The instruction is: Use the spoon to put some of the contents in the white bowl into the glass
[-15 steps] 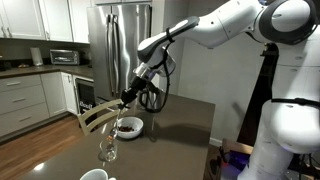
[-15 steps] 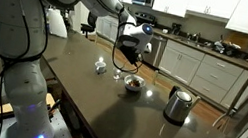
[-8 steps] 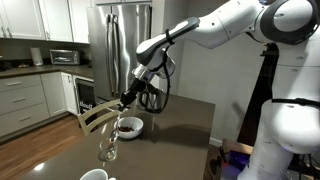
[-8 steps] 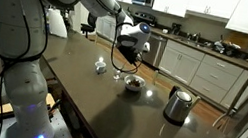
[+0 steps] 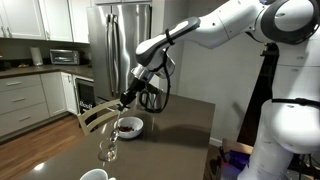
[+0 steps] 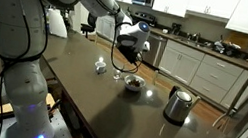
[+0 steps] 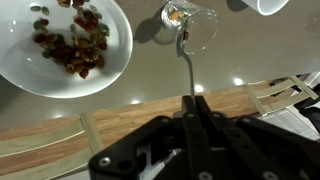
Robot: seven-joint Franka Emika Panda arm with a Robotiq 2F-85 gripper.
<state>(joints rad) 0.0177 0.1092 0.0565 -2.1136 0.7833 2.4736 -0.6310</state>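
My gripper (image 7: 193, 103) is shut on the handle of the thin metal spoon (image 7: 185, 62). The spoon's tip reaches over the mouth of the clear glass (image 7: 190, 22), seen from above. The white bowl (image 7: 62, 45) with its dark brownish contents (image 7: 72, 42) lies at the upper left of the wrist view. In both exterior views the gripper (image 5: 127, 97) (image 6: 126, 51) hangs above the glass (image 5: 108, 146) (image 6: 117, 69), with the bowl (image 5: 129, 127) (image 6: 134, 83) beside it on the dark table.
A plain white cup (image 7: 266, 5) lies close to the glass; it also shows in both exterior views (image 5: 96, 175) (image 6: 100, 66). A steel kettle (image 6: 178, 105) stands beyond the bowl. A wooden chair (image 5: 94, 119) stands at the table edge.
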